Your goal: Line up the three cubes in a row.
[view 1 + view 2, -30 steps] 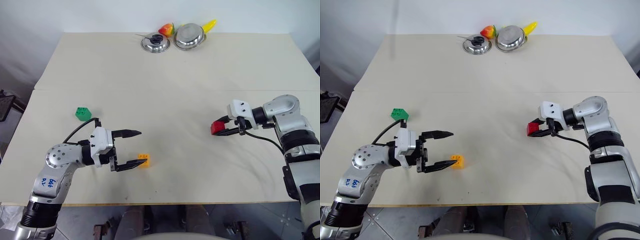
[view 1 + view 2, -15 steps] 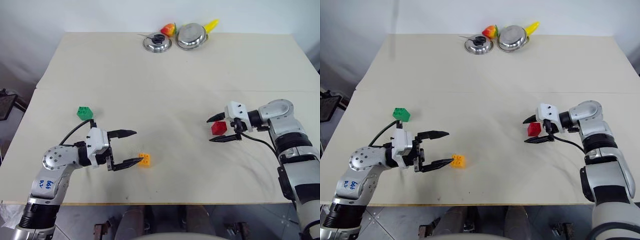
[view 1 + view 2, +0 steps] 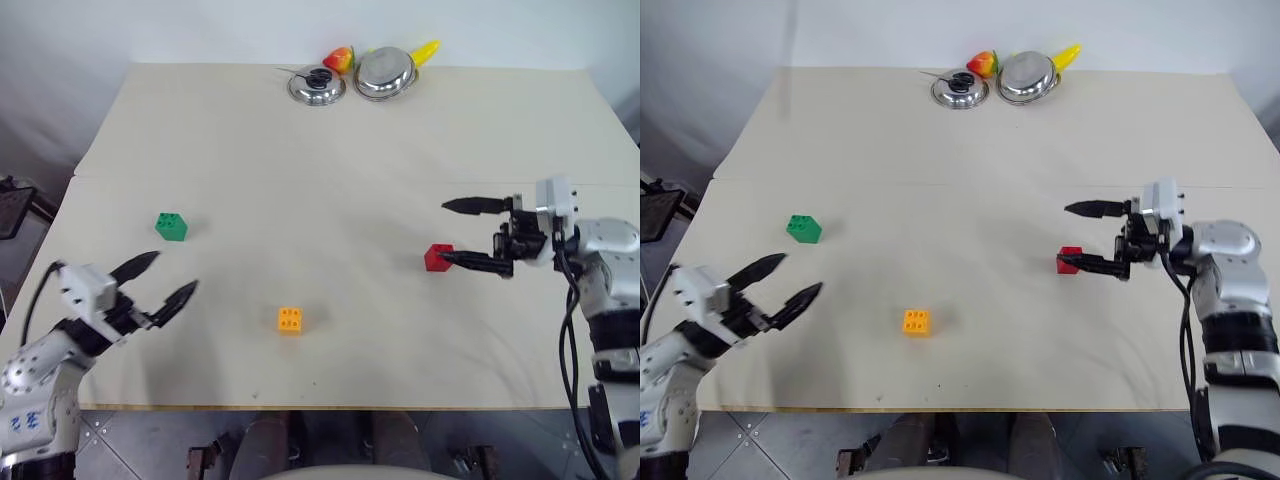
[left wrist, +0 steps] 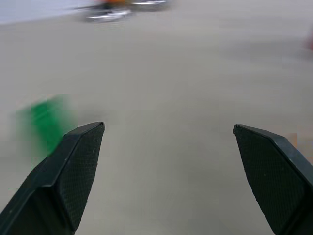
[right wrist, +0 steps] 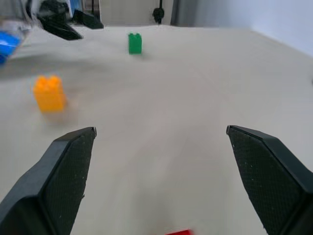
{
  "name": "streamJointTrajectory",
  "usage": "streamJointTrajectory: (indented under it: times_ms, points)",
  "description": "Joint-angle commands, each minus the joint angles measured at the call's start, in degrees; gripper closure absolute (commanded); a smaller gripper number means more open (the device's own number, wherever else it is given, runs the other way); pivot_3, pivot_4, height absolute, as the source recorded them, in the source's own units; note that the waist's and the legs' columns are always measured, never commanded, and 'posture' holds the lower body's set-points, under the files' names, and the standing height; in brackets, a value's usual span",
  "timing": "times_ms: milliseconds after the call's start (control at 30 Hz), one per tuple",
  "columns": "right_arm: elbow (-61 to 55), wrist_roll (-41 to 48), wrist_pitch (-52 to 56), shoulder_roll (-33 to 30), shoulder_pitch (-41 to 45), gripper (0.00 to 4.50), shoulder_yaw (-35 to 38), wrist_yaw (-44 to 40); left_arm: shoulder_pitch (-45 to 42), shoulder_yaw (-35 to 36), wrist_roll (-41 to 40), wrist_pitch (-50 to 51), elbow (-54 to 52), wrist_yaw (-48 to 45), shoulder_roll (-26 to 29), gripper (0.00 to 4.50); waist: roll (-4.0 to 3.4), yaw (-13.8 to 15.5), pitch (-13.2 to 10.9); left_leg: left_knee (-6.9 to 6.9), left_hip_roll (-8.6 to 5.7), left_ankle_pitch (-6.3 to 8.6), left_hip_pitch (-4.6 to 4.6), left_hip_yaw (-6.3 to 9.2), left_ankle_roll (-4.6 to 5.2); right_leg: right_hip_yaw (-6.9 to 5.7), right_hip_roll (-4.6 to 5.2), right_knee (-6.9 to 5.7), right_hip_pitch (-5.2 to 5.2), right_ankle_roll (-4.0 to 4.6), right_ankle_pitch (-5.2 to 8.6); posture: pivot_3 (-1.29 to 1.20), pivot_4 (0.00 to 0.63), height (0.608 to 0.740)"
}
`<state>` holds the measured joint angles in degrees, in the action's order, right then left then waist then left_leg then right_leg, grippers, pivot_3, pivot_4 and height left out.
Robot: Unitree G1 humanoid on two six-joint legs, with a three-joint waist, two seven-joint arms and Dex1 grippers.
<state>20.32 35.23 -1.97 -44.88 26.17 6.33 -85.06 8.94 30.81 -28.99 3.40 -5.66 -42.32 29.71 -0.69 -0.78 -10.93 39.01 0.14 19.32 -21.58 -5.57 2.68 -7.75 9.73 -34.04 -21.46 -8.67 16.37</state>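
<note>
1. Currently the table is a matte cream surface with a faint seam line running across it; two panels butted together.
2. Green cube is studded plastic, sitting on the robot's left side of the table; orange-yellow cube with four round studs on top sits near the front edge, toward the middle; red cube sits on the right side; all three well apart, not in a row.
3. Left gripper hovers near the front left corner, tapered black fingers spread wide, nothing between them; textured pads visible in the left wrist view.
4. Right gripper points toward the table's middle, jaws wide apart; lower fingertip well above the red cube, not touching it; cube rests on the table, not gripped.
5. Far edge: two shiny steel bowls, round, one with a dark item inside; toy fruit red-orange and yellow beside them.
</note>
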Motion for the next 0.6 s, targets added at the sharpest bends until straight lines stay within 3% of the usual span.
streamJointTrajectory:
  times_ms: [33, 167, 300, 400, 600]
  points:
    - [-6.3, 0.9, -2.1, -0.6, -8.4, 0.03, 6.5, 1.7, 3.7, 6.5, -1.2, -1.7, 0.1, 5.3, -2.3, 0.00, 0.02, 0.7, 0.0, 0.02, -0.01, 0.05, 0.00, -0.03, 0.02, 0.03, 0.00, 0.00, 0.00, 0.00, 0.00, 0.00, 0.150, 0.740]
    - [-8.0, 1.5, -9.6, 0.7, -17.9, 0.03, 12.2, -1.8, 6.8, 9.8, -2.8, -0.7, 0.1, 8.4, -4.7, 0.00, 0.04, 1.1, 0.0, 0.02, -0.10, 0.22, 0.01, -0.11, 0.13, 0.08, 0.05, 0.08, 0.01, -0.03, -0.02, 0.00, 0.150, 0.740]
    - [-12.0, 3.5, -2.9, -1.4, -24.0, 0.03, 16.1, 1.6, 8.8, 9.3, -3.9, 1.3, -4.6, 10.9, -6.5, 0.00, 0.09, 0.9, 0.0, 0.03, -0.06, 0.29, 0.07, -0.20, 0.14, 0.14, 0.06, 0.10, 0.02, -0.05, -0.03, 0.00, 0.150, 0.740]
    - [-15.3, 4.4, -2.8, 0.8, -23.6, 0.03, 18.6, 6.7, 8.7, 7.8, -3.3, 1.7, -7.8, 13.0, -7.8, 0.00, 0.11, 0.8, 0.0, 0.03, 0.01, 0.44, 0.12, -0.23, -0.08, 0.18, 0.09, 0.13, 0.01, -0.05, -0.03, 0.00, 0.150, 0.740]
    - [-20.1, 3.2, -1.7, 2.9, -26.3, 0.03, 17.1, 9.3, -1.8, -0.6, 2.2, 7.1, -8.6, 21.7, -6.8, 0.00, 0.11, 1.3, 0.0, 0.03, 0.10, 0.42, 0.18, -0.30, -0.07, 0.18, -0.02, 0.07, -0.01, 0.01, 0.00, 0.00, 0.150, 0.740]
